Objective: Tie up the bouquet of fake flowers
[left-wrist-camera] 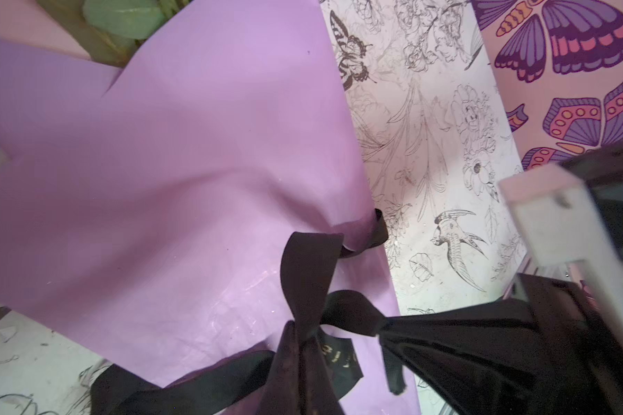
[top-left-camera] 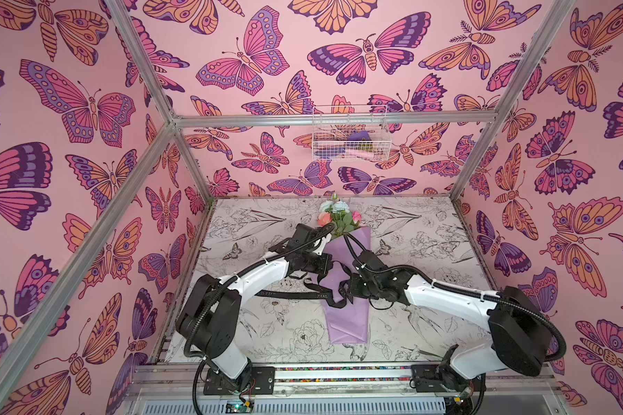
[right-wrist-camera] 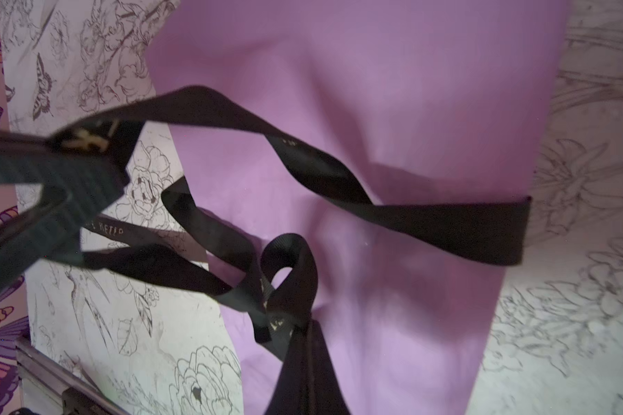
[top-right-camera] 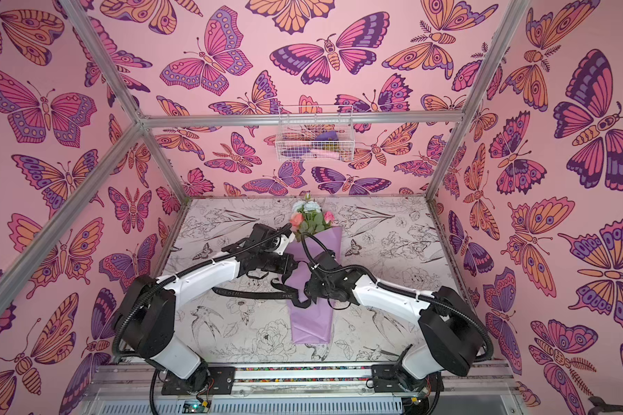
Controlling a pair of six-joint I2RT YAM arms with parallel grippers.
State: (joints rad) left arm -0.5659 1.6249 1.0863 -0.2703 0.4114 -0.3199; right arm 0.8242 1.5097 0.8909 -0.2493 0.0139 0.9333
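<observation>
A bouquet (top-left-camera: 347,319) is seen lying flat in the middle of a counter (top-left-camera: 428,251) printed with line drawings. Its blooms (top-left-camera: 337,215) are pointed toward the back wall, and its stems are wrapped in lilac paper (left-wrist-camera: 195,179). A black ribbon (top-left-camera: 288,295) with pale lettering has been passed around the narrow waist of the paper. Over the front of the wrap it is crossed into a loose, twisted loop, and one long strand is trailed off across the counter on the left.

Both arms are bent in over the waist of the wrap, close together. The left gripper (right-wrist-camera: 94,142) is clenched on a strand of ribbon, shown in the right wrist view with the lettering pinched between its jaws. The right gripper (left-wrist-camera: 383,327) is likewise clamped on ribbon, with a strand drawn to a point at its tips just beside the paper's edge.

The step in hand is judged to be the forming of the first knot: the crossing is made but slack, and nothing is cinched yet. For the next move, the two held strands would need to be drawn apart evenly and low, so that the loop is tightened around the waist without the paper being crushed or the bouquet being dragged sideways.
</observation>
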